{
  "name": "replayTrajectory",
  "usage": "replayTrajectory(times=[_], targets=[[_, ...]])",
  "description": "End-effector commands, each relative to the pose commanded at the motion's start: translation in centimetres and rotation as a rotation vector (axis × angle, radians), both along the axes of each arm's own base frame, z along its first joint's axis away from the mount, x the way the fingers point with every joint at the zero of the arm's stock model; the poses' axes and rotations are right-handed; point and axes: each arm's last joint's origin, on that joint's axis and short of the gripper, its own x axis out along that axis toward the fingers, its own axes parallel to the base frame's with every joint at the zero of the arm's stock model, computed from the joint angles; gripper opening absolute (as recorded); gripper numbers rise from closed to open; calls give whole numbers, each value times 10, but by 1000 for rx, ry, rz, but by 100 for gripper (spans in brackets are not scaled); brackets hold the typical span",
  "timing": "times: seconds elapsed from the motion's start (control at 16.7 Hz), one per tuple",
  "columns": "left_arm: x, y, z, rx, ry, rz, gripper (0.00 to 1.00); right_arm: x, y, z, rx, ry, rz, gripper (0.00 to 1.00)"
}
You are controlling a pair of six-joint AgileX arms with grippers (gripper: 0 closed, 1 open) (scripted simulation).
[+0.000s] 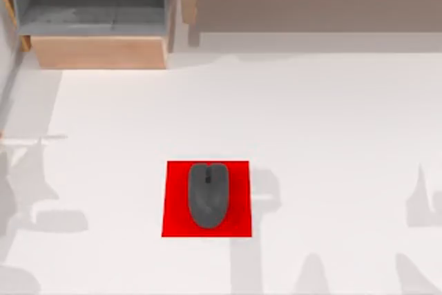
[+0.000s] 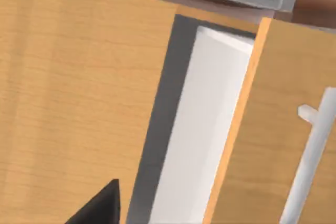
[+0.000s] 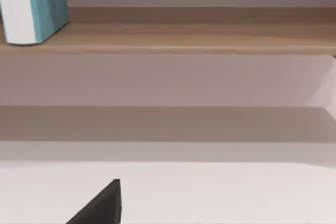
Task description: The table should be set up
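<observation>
Beside the wooden drawer unit (image 2: 79,77), left pincer (image 2: 97,208) hovers.

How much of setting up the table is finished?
Done: a dark grey mouse lies on the red mat, near the middle of the white table. In hand: nothing; the top view shows no pincer over the table, only shadows. Possibly left: the drawer at the back left stands open, and a blue and white book waits on the wooden shelf at the back right. That is a guess.
</observation>
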Motion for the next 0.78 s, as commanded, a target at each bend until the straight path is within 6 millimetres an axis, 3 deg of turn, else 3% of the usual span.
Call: replayTrajectory(times=[0.18, 0.3, 0.66, 0.78], targets=[[-14, 30, -3, 182, -78, 113, 100, 0, 0, 0, 0, 0, 0, 100], [-17, 40, -4, 239, -100, 145, 100, 0, 0, 0, 0, 0, 0, 100], [-16, 40, -4, 245, -103, 146, 100, 0, 0, 0, 0, 0, 0, 100], [-8, 40, -4, 246, -103, 149, 100, 0, 0, 0, 0, 0, 0, 100]])
